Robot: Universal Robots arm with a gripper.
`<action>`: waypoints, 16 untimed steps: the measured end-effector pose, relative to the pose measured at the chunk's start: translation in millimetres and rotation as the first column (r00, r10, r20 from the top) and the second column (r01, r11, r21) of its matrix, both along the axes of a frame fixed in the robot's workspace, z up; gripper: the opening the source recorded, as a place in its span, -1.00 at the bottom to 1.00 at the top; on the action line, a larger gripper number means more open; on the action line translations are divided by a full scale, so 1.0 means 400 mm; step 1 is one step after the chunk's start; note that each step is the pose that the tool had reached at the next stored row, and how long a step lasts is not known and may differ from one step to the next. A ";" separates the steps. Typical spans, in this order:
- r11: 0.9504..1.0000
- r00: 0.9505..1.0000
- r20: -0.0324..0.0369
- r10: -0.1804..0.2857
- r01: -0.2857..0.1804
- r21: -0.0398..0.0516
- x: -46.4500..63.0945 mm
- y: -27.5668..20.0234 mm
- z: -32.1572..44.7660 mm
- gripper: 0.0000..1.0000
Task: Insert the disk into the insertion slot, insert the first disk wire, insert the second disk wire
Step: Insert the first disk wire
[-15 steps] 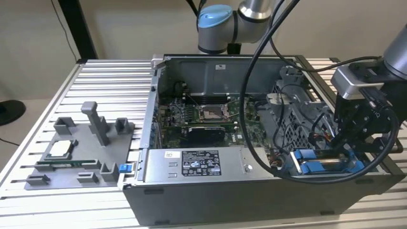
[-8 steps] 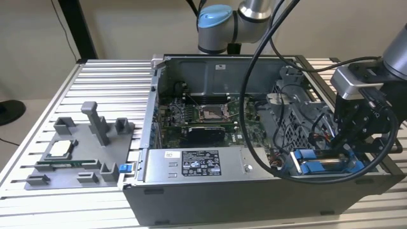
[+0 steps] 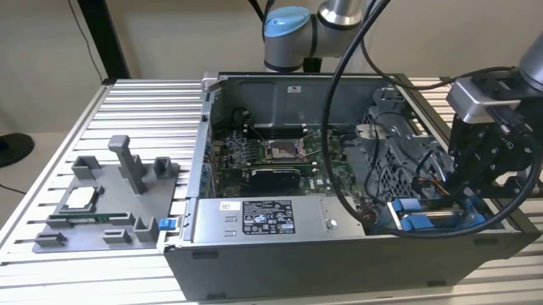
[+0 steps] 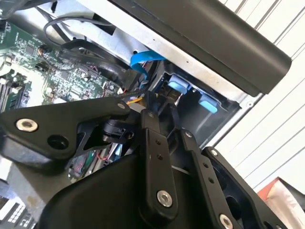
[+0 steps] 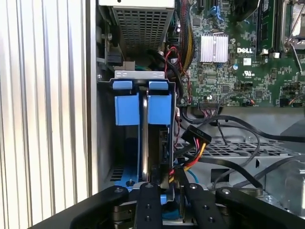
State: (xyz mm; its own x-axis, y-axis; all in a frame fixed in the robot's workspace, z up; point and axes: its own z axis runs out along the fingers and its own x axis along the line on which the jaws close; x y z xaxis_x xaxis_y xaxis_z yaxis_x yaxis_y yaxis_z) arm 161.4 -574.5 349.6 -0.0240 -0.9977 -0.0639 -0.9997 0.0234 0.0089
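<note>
Hovering low in a tight corner, our gripper is close over the disk, which stands on edge in the insertion slot; we cannot tell its grasp. The case wall and cables crowd either side; the ribbed table lies beyond.

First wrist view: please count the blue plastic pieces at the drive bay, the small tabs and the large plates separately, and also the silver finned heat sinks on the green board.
Small blue tabs: 2
Large blue plates: 2
Silver finned heat sink: 1
Total: 5
</note>
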 end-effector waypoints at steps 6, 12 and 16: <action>1.000 1.000 0.000 0.000 0.000 0.000 0.000 0.002 0.056 1.00; 1.000 1.000 0.000 0.000 0.000 0.000 0.000 0.004 0.061 1.00; 1.000 1.000 0.000 0.000 0.000 0.000 0.000 0.004 0.061 1.00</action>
